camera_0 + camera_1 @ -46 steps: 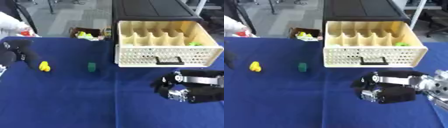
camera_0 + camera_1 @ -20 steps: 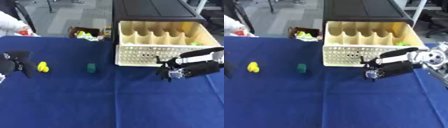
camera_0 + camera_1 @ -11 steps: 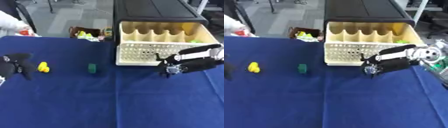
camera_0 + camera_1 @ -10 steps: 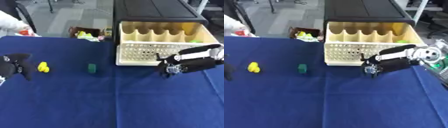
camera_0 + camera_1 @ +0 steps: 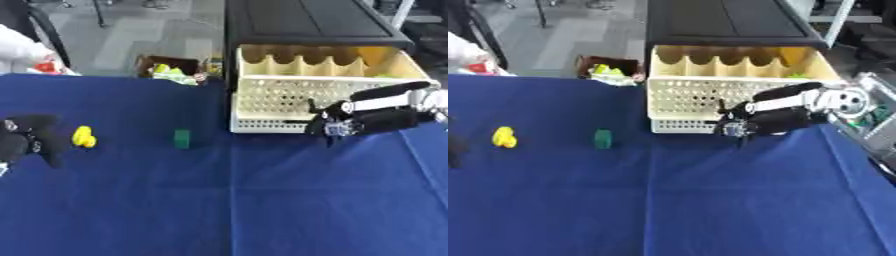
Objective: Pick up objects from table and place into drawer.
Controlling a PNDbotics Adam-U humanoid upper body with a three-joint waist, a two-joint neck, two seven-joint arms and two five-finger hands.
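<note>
We have the small yellow rounded object and the small green block lying on the blue cloth-covered table, well apart from the open cream plastic lattice-fronted drawer, but we judge closing the drawer is next. Our left hand sits much higher than the yellow piece, fingers apart and empty, and would have to come down to close round it. Our right hand pushes in the drawer front, fingers curled on nothing we can see; beyond lie grey floor and a cardboard box.

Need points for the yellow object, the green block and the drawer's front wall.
yellow object (image 5: 83, 136), left eye view, on the middle of its body
green block (image 5: 182, 138), left eye view, on its front face
drawer (image 5: 693, 99), right eye view, on the perforated front wall, left of the right hand
</note>
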